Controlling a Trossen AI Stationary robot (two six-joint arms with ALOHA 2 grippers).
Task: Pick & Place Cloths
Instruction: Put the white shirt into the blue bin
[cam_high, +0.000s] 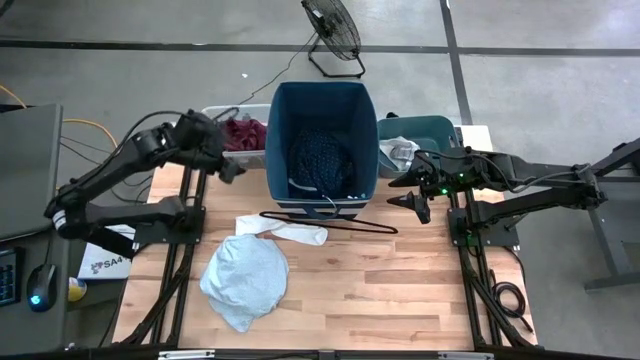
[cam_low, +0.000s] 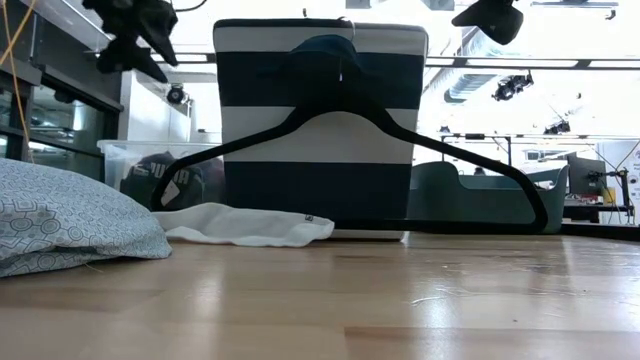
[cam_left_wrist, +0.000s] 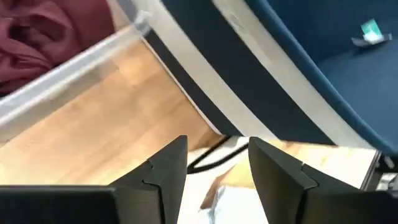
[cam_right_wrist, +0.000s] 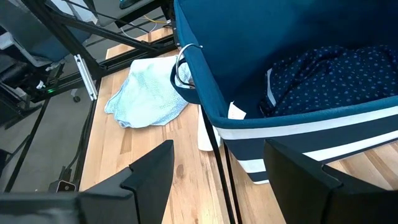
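A navy white-dotted garment lies inside the tall blue bin. On the table a pale blue-grey cloth lies in a heap, with a white cloth spread beside it. A maroon cloth sits in the clear tub. My left gripper hangs open in the air by the blue bin's left wall. My right gripper hangs open by the bin's right wall. Neither holds anything.
A thin black wire hanger leans against the blue bin's near wall, its hook over the rim. A teal tub holding pale cloth stands right of the bin. A dark garment shows through the clear tub.
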